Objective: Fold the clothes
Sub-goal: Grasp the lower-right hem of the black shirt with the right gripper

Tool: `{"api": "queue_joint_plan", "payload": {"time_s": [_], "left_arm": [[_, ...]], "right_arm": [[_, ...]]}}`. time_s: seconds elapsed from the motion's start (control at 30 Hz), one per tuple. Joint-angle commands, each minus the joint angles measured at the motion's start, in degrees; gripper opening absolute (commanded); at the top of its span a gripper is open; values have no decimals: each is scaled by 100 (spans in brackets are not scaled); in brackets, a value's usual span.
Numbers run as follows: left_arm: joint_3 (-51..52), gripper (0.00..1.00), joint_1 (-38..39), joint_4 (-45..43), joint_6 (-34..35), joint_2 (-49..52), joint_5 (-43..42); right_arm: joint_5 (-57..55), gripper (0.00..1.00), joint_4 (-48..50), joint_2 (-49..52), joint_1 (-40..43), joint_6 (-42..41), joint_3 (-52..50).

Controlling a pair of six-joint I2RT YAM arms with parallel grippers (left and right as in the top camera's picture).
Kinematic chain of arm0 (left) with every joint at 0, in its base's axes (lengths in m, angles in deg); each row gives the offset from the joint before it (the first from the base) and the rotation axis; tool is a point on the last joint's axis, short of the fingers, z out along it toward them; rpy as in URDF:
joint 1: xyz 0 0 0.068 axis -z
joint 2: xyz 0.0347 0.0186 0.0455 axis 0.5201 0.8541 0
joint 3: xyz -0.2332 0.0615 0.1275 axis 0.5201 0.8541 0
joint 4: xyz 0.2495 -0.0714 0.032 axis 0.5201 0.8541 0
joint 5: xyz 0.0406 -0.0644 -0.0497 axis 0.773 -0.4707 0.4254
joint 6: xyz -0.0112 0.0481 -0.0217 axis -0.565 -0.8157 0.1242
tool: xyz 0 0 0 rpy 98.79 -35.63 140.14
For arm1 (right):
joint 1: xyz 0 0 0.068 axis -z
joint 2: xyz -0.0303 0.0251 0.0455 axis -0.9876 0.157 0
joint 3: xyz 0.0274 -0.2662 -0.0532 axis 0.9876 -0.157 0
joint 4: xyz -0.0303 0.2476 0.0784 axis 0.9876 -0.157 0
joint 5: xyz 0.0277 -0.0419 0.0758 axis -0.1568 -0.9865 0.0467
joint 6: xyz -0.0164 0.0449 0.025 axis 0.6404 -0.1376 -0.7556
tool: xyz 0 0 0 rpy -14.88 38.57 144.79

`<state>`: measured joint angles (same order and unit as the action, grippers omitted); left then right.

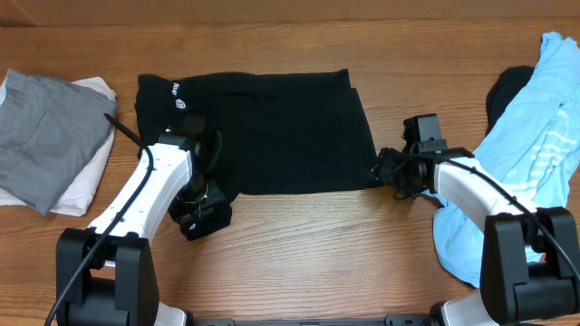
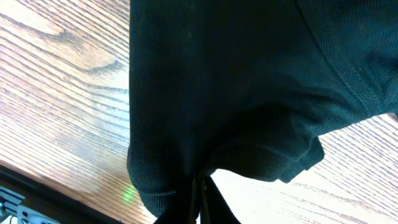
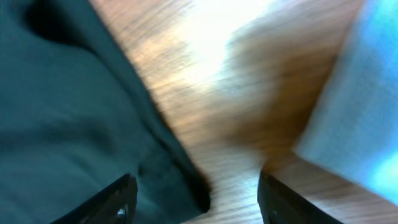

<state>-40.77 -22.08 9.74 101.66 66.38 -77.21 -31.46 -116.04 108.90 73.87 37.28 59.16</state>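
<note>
Here, black shirt (image 1: 272, 131) pinched in left gripper (image 2: 200, 202), beside spread right gripper (image 3: 198, 199).

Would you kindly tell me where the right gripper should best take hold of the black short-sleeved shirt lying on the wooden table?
Grip the black short-sleeved shirt at its near right corner, coming in from the right, low along the wooden table. The cloth lies flat, that corner ends beside the open right gripper, and the left gripper pinches the near left side.
</note>
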Motion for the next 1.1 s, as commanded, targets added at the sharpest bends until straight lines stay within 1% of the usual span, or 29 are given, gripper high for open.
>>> {"api": "queue_joint_plan", "payload": {"time_s": [0.0,0.1,0.23,0.57,0.63,0.7,0.77,0.8,0.83,0.87,0.9,0.93,1.0,1.07], "left_arm": [[17,6,-24,-2,35,-50,-46],[17,6,-24,0,35,-50,-46],[17,6,-22,-7,35,-50,-46],[17,6,-24,-28,33,-50,-44],[17,6,-24,-39,2,-50,-44],[17,6,-24,-61,-11,-50,-46],[17,6,-24,-66,-11,-50,-44],[17,6,-24,-66,-11,-50,-46],[17,6,-24,-66,-11,-50,-46],[17,6,-24,-66,-11,-50,-46],[17,6,-24,-66,-11,-50,-46],[17,9,-24,-66,-11,-50,-46],[17,10,-24,-68,-9,-50,-46],[17,9,-24,-66,-11,-50,-46]], "right_arm": [[-42,66,-533,142,31,79,520],[72,66,-942,144,-22,74,658],[74,65,-1075,210,-127,76,625],[92,66,-522,645,-586,-105,625],[26,69,-407,680,-612,-271,625],[-85,68,-317,691,-612,-358,625],[-151,62,-356,691,-612,-356,625],[-205,57,-407,691,-612,-356,625],[-323,47,-483,691,-612,-356,625],[-417,40,-538,691,-612,-356,625],[-494,31,-588,691,-612,-356,625],[-568,24,-643,691,-612,-356,625],[-640,18,-721,691,-612,-356,625],[-708,17,-782,691,-612,-354,625]]}}
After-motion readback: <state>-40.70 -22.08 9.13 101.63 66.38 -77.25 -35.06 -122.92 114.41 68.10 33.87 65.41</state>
